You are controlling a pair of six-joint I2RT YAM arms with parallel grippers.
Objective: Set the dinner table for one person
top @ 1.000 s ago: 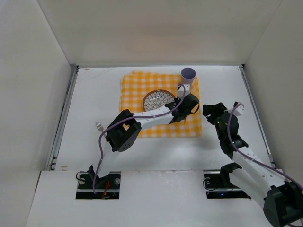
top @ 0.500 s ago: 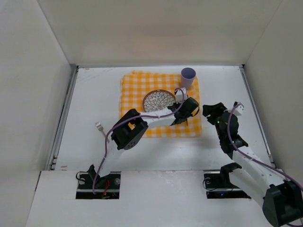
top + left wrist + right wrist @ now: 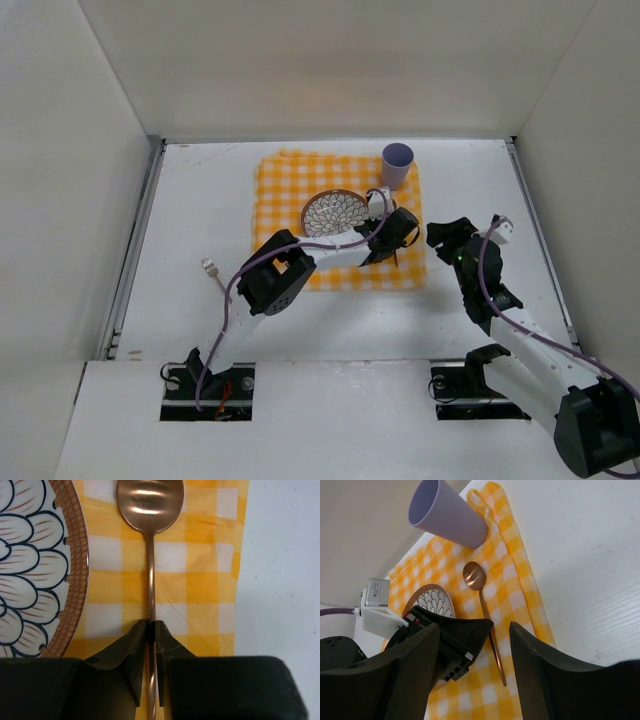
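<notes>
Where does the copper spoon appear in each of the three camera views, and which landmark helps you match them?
Left wrist: the copper spoon runs up the centre, bowl at top, handle pinched in the left pincer.
Right wrist: centre, lying on the checkered cloth below the purple cup.
Top external: mostly hidden under the left pincer, right of the patterned plate.
Shared landmark: the patterned plate, seen in all three.

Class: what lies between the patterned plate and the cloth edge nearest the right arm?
A copper spoon, on the checkered cloth, its handle pinched by the fingers of the left gripper; the left wrist view shows it best.
</notes>
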